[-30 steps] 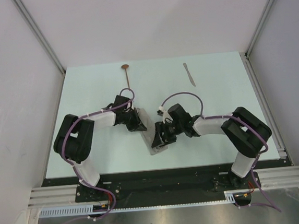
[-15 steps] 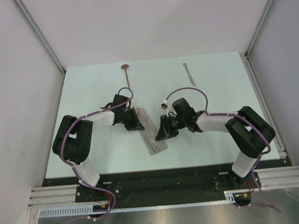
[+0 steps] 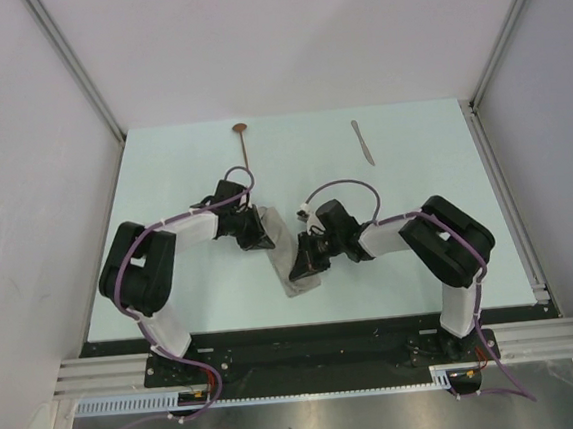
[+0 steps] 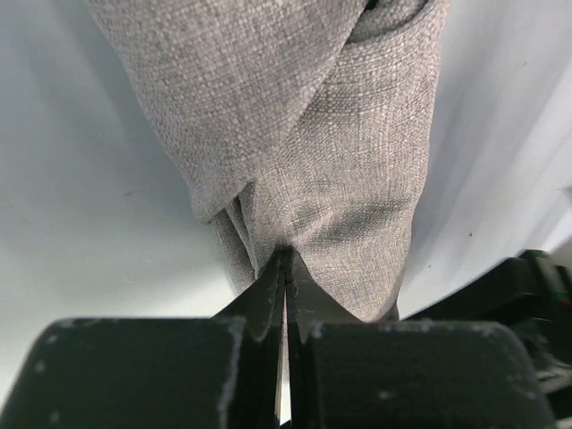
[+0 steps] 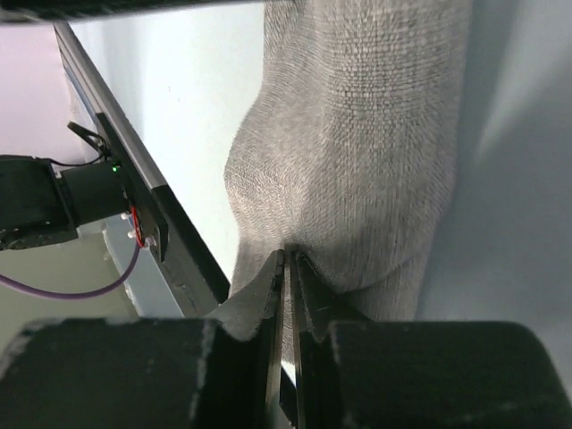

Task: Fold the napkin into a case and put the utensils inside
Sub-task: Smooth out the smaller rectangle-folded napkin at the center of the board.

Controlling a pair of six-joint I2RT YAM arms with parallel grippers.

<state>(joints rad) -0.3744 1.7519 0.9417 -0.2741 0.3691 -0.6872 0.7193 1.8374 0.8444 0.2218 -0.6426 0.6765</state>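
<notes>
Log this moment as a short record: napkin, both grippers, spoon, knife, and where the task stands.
napkin: folded into a narrow strip between the two arms, pinched by both grippers
left gripper: shut on the napkin
right gripper: shut on the napkin
spoon: far side of the table, left of the knife, apart from the napkin
knife: far side, right of the spoon, apart from the napkin
task: utensils not yet inside
</notes>
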